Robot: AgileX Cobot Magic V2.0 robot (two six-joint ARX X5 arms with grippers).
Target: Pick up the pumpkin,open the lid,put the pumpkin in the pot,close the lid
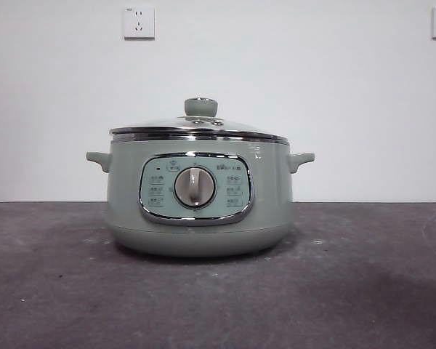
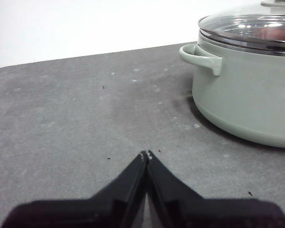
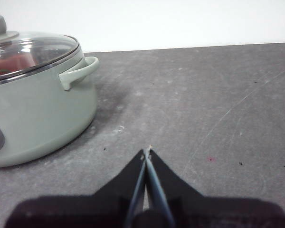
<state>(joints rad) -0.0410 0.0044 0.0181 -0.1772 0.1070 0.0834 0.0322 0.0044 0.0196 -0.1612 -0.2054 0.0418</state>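
Note:
The pale green pot [image 1: 127,211] stands in the middle of the table with its dial facing the front camera. The glass lid [image 1: 160,124] sits closed on its rim, knob upright. Through the glass, the left wrist view shows a reddish patch of the pumpkin [image 2: 275,32], and the right wrist view shows the pumpkin [image 3: 9,64] inside the pot. My left gripper [image 2: 146,153] is shut on nothing, low over the table, well clear of the pot [image 2: 247,95]. My right gripper [image 3: 147,149] is shut and empty on the other side of the pot [image 3: 38,109]. Neither gripper appears in the front view.
The dark grey tabletop [image 1: 363,291] spreads around the pot, with a white wall behind it. Two wall sockets [image 1: 139,22] are high on that wall. The pot's side handles [image 2: 202,57] stick out toward each arm.

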